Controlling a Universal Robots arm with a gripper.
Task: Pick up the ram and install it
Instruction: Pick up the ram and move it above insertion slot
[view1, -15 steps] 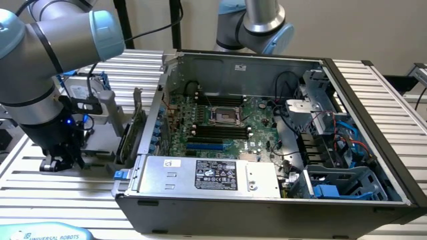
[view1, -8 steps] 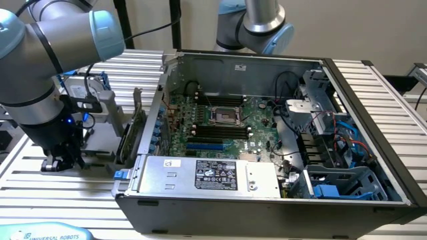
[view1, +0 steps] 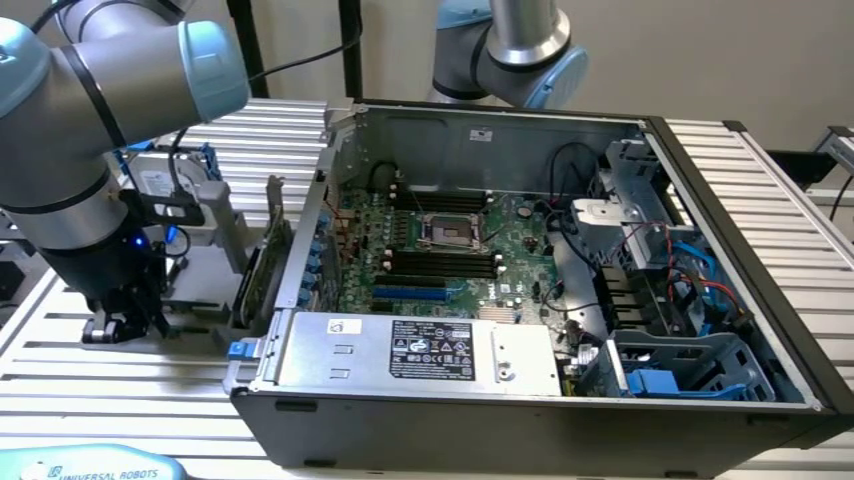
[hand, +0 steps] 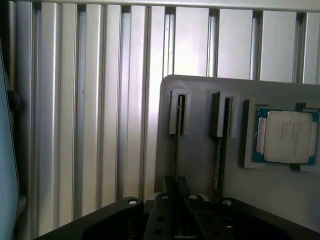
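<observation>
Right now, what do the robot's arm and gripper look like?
The arm is built of thick silver-grey tubes, with rounded pale blue caps and black rings at the joints. A black cable trails from it, and a small blue light glows near the wrist. The gripper is black and blocky; the wrist view shows round screw heads on it.

Slatted table (view1: 127, 390), computer case (view1: 534, 425), grey holder (hand: 199, 155)
</observation>
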